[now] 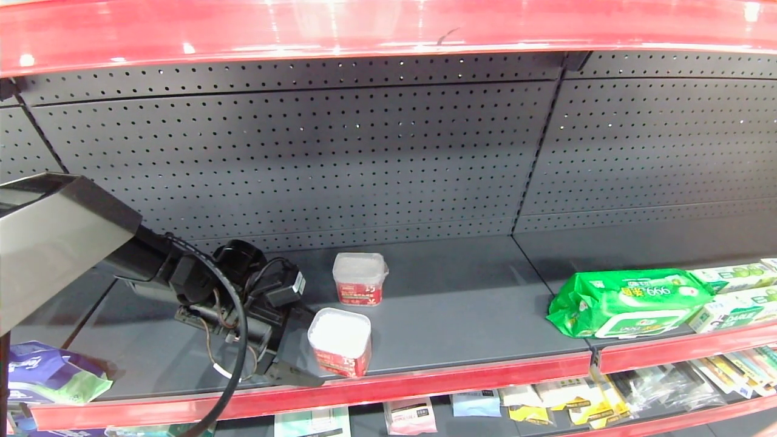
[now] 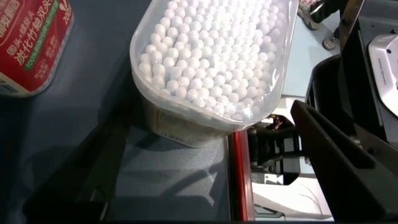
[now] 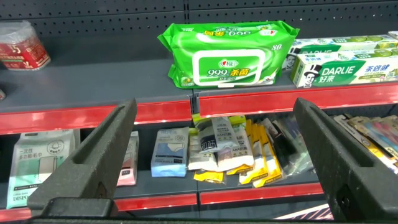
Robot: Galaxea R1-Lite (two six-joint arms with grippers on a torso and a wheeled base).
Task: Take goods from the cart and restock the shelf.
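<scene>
We see 2 tubs of white-tipped cotton swabs on the grey shelf [image 1: 461, 303]. The front tub [image 1: 340, 343] stands upright at the shelf's red front edge. The back tub [image 1: 359, 279] stands upright just behind it and apart from it, with a red label around its lower half.

Our left gripper [image 1: 308, 347] lies low on the shelf just beside the front tub. Its 2 dark fingers [image 2: 336, 155] are spread wide, 1 on each side of the tub. The left wrist view shows a gap between the finger and the tub's wall, so we have no grip on it.

Our right gripper [image 3: 214, 109] faces the shelf front farther right. Its fingers are wide apart and nothing is between them.

On the right part of the shelf a green pack of wipes [image 1: 628, 301] lies flat, with toothpaste boxes [image 1: 731, 291] just beside it. A purple and green bag [image 1: 48, 370] lies at the shelf's left end. Small packets [image 3: 217, 146] lie on the level below.
</scene>
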